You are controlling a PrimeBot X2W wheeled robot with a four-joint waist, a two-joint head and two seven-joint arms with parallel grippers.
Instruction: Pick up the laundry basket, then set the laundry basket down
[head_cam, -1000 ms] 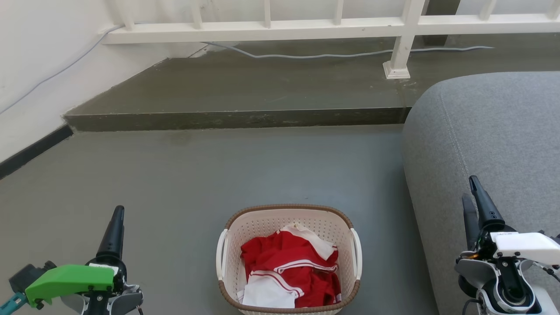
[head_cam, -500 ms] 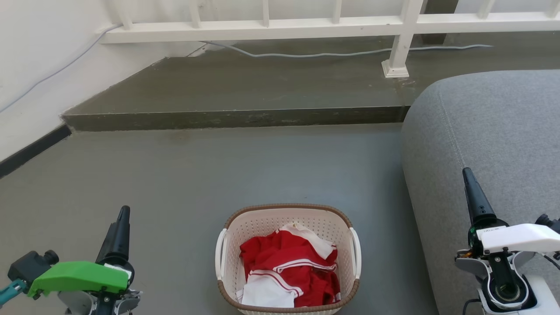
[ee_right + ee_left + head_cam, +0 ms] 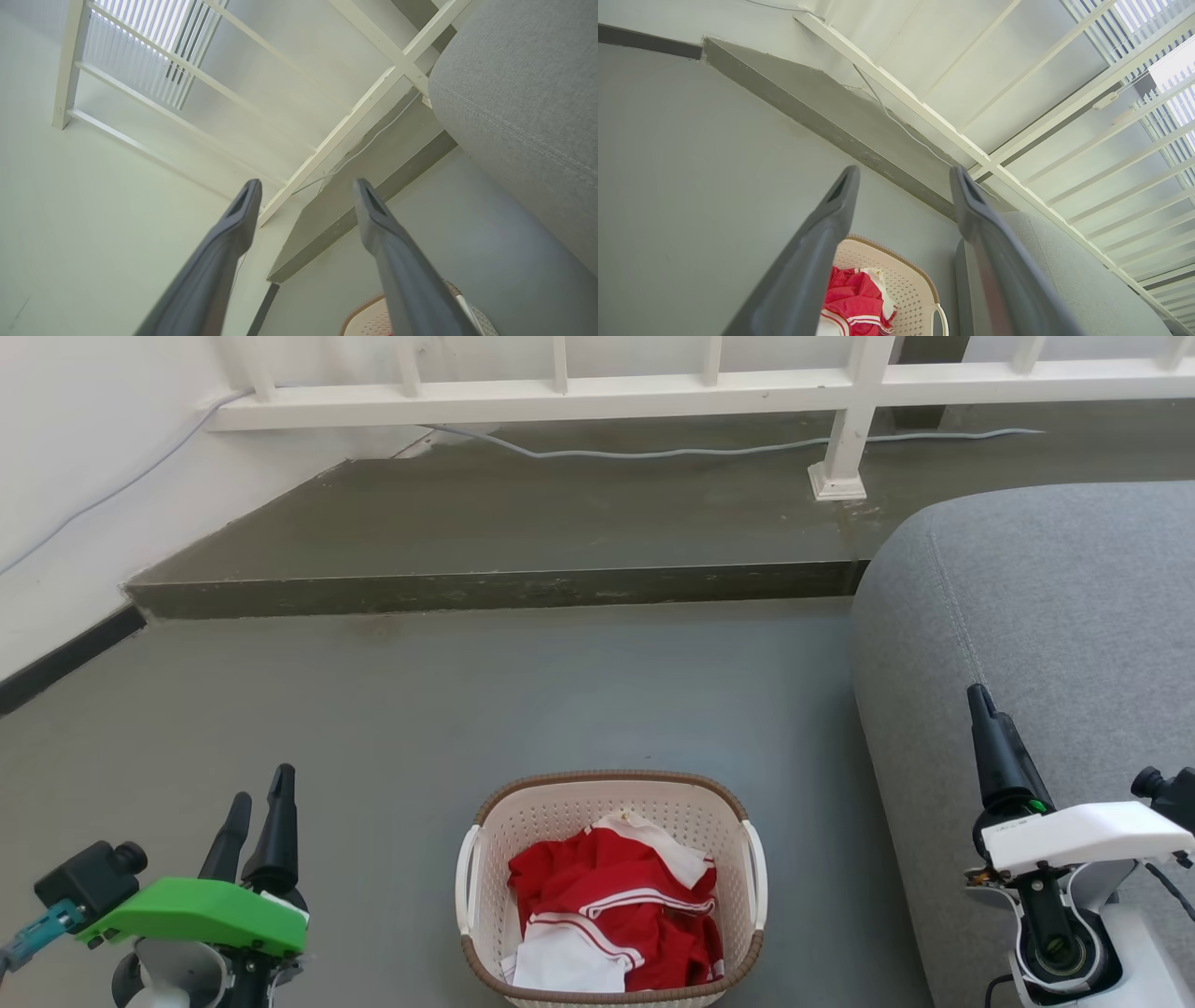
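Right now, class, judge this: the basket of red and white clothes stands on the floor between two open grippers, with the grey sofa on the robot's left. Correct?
Wrong side: the head view shows the sofa on the robot's right. The rest holds: the basket of clothes stands on the floor between the left gripper and right gripper, both open.

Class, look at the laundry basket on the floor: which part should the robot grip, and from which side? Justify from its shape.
Best the two white side handles: left handle with the left gripper, right handle with the right gripper, each from its own outer side. The laundry basket stands upright and each handle bows out from the wall, leaving a gap for fingers.
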